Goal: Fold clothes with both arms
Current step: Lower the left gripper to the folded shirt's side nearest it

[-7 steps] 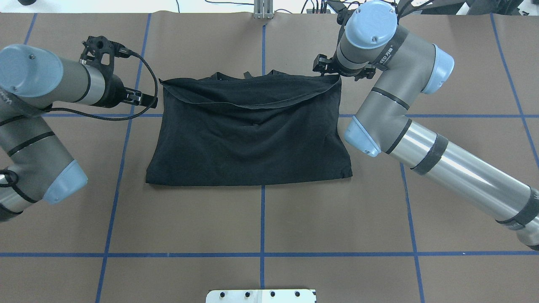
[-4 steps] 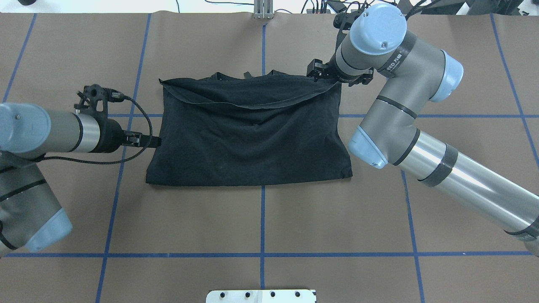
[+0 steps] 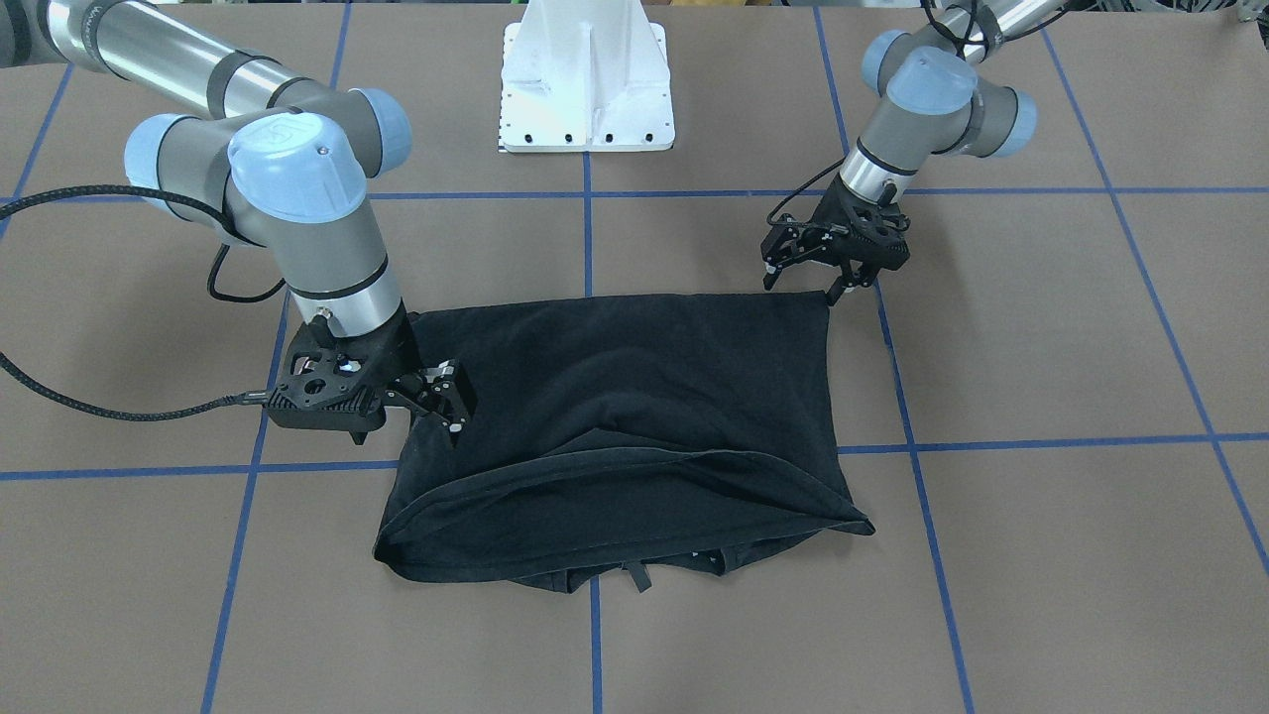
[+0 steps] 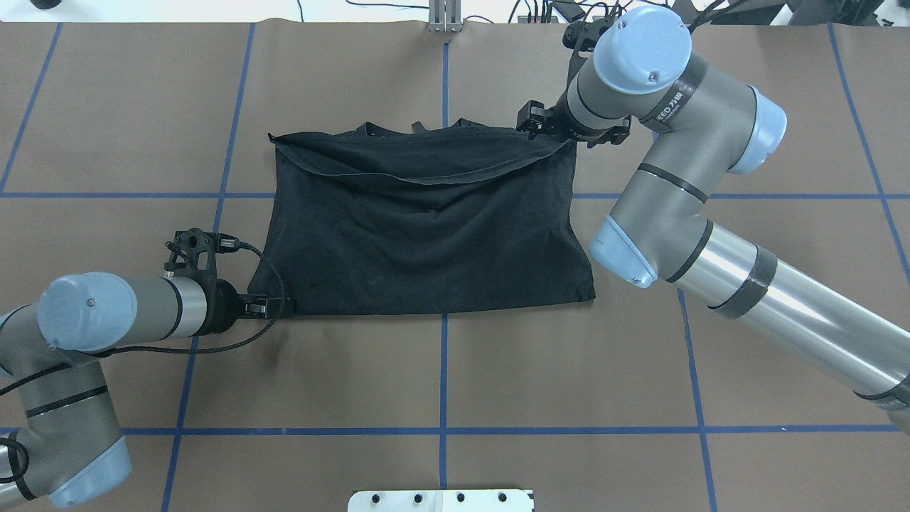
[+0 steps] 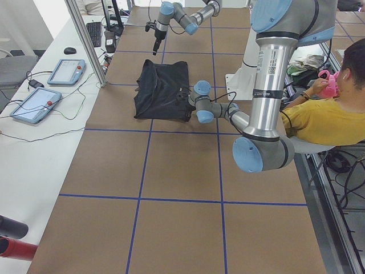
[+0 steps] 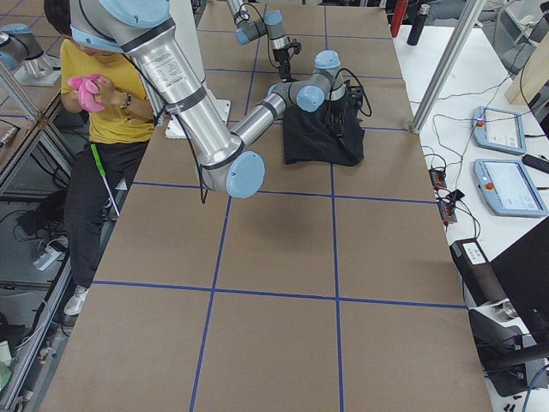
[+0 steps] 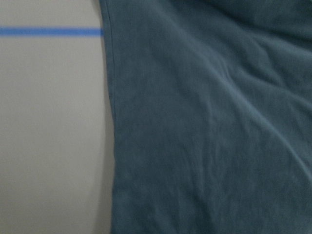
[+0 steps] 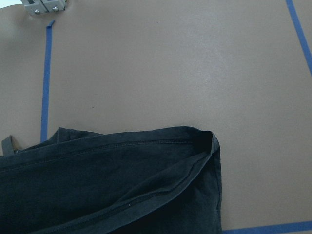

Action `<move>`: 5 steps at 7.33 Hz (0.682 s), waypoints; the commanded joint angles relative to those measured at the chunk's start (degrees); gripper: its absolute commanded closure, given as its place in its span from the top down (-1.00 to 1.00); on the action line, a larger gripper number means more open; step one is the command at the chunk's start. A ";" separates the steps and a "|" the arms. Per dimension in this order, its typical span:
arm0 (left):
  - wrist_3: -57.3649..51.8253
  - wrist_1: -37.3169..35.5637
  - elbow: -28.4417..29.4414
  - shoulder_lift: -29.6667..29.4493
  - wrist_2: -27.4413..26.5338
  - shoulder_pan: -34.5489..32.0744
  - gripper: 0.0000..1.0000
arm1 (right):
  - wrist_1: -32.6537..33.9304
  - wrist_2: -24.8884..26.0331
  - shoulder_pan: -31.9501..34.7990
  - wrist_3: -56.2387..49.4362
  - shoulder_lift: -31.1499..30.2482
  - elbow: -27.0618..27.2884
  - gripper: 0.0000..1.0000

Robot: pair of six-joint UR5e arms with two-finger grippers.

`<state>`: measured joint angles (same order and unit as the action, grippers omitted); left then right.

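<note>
The black T-shirt [image 4: 426, 235] lay flat in the middle of the brown table [image 4: 441, 370]. It looked folded in half one time, so I think the first fold was done. It was a wide shape and not yet a small neat pile, so more folds were probably left to do.

On the side close to the robot, the left gripper [image 3: 803, 290] was down low at the near left corner of the shirt. Its two fingers were spread apart and held nothing. It looked ready to pinch that corner.

Farther away, a loose curved edge [image 4: 426, 178] lay across the top layer. It did not line up with the far edge. A little bit of the neck [image 4: 416, 126] stuck out there.

At the far right corner, the right gripper [image 3: 454, 407] was held well above the shirt. Its fingers were apart.

Counting: one shirt, a left arm [image 4: 121, 313] and a right arm [image 4: 782, 299], so two arms, and two grippers.
</note>
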<state>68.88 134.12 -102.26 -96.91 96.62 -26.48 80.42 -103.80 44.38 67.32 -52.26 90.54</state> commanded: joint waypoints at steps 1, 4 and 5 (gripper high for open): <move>0.64 0.09 0.40 0.41 -0.55 0.73 0.76 | -0.09 0.00 -0.08 0.01 -0.30 0.34 1.00; 0.12 0.09 0.14 1.20 -0.29 0.64 0.03 | 0.00 0.08 -0.17 0.18 -0.47 0.42 1.00; 0.03 0.00 -0.56 1.20 -0.11 0.21 0.02 | 0.00 0.08 -0.17 0.18 -0.56 0.69 1.00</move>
<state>69.08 134.18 -102.21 -95.82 96.34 -25.94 80.41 -103.72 44.24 67.49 -52.74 91.03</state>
